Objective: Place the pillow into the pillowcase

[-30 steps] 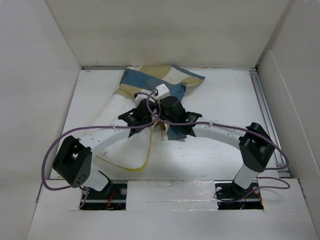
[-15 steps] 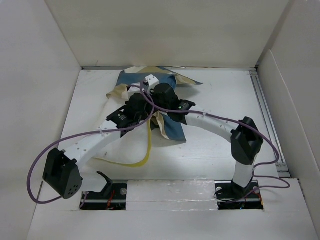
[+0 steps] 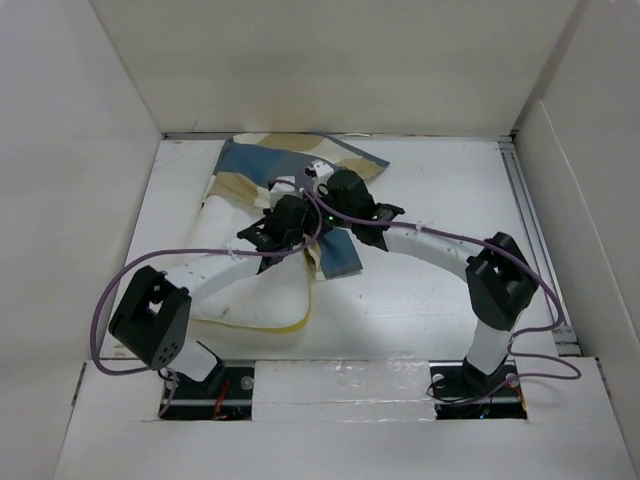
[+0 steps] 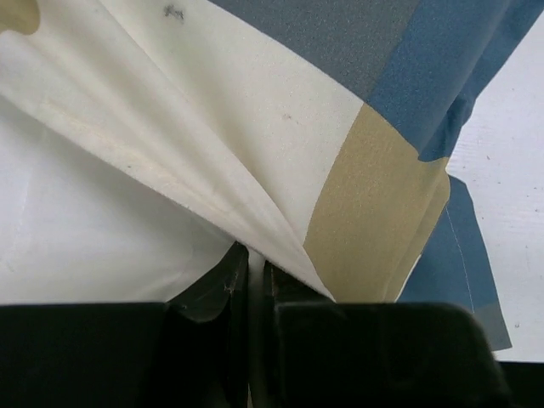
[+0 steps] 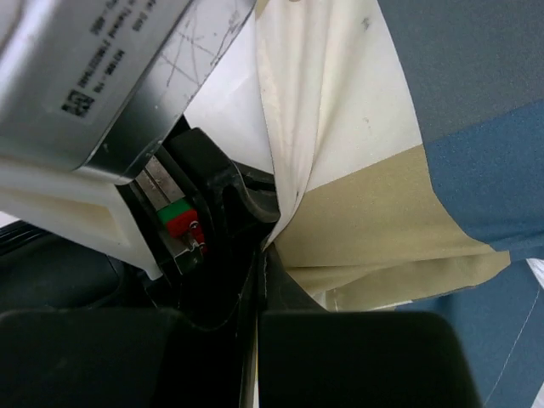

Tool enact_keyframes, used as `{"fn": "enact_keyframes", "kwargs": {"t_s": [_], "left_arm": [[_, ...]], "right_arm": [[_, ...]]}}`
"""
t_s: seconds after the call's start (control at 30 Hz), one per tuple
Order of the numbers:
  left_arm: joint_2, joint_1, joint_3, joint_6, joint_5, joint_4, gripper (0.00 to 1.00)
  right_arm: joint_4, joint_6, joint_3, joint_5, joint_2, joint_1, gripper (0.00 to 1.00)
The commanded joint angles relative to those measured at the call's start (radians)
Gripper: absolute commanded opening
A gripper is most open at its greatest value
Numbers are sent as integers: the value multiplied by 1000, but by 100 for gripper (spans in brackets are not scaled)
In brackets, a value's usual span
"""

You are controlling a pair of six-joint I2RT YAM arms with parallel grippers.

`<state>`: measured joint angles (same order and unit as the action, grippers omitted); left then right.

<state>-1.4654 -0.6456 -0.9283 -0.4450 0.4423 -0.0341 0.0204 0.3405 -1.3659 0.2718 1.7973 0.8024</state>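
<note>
The checked pillowcase lies at the back of the table, with a blue and cream flap hanging toward me. The white pillow with its yellow piped edge lies under and in front of it, below the left arm. My left gripper is shut on a cream fold of the pillowcase; the pillow's white cloth shows at its left. My right gripper is right beside it, shut on the same cream and tan edge of the pillowcase. Both sets of fingertips are hidden in the top view.
White walls enclose the table on three sides. A metal rail runs along the right edge. Purple cables loop off both arms. The left wrist's camera housing sits close against my right gripper.
Both grippers shifted slightly away and to the left, then came back a little to the right and nearer, keeping hold of the pillowcase. The cloth and the pillow's yellow edge shifted with them.
</note>
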Motion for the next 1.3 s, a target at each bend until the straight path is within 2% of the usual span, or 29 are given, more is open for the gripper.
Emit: {"fn": "enact_keyframes", "kwargs": {"t_s": [0.0, 0.07, 0.2, 0.27, 0.3, 0.33, 0.4, 0.43, 0.47, 0.6, 0.7, 0.73, 0.77, 0.8, 0.83, 0.9, 1.07, 1.2, 1.27], "left_arm": [[-39, 12, -56, 8, -19, 405, 0], [-29, 29, -56, 8, -83, 415, 0], [42, 29, -23, -1, -94, 404, 0], [85, 29, -23, -1, -105, 354, 0], [102, 29, -32, -11, -105, 314, 10], [121, 29, -32, -23, -105, 278, 27], [180, 17, -44, -56, -77, 148, 62], [195, 3, -56, -67, -51, 105, 91], [207, -9, -78, -108, -30, 0, 100], [252, -9, -113, -182, 3, -230, 100], [344, -9, -86, -263, 3, -341, 100], [396, -9, -63, -303, 3, -364, 100], [422, -9, -49, -325, 3, -386, 100], [448, -9, -31, -337, 3, -404, 100], [471, -9, 17, -337, -17, -405, 100], [517, -9, 69, -353, -17, -405, 100], [518, 54, 210, -296, -138, -285, 100], [407, 54, 233, -310, -107, -338, 100], [407, 43, 255, -325, -106, -339, 100]], "right_arm": [[-102, 92, 14, 439, -102, 142, 0], [-93, 71, 25, 394, -57, 142, 0], [-103, 61, 34, 359, 49, 94, 0], [-103, 75, 44, 308, 98, 80, 10], [-103, 75, 44, 279, 99, 80, 17], [-103, 75, 44, 211, 109, 70, 29], [-103, 66, 53, 190, 109, 61, 35], [-103, 66, 53, 167, 119, 49, 42], [-103, 66, 53, 167, 119, 34, 48], [-103, 57, 30, 167, 119, 0, 59], [-103, 46, 11, 156, 100, -20, 69], [-103, 46, 11, 138, 90, -20, 76], [-93, 35, -4, 129, 89, -32, 77], [-83, 35, -4, 104, 80, -32, 85], [-74, 25, -30, 90, 80, -41, 85], [-62, 11, -45, 81, 80, -42, 100], [-4, -32, -122, 115, 91, -60, 100], [70, -83, -177, 51, 80, -69, 100], [95, -98, -206, 41, 80, -80, 100]]}}
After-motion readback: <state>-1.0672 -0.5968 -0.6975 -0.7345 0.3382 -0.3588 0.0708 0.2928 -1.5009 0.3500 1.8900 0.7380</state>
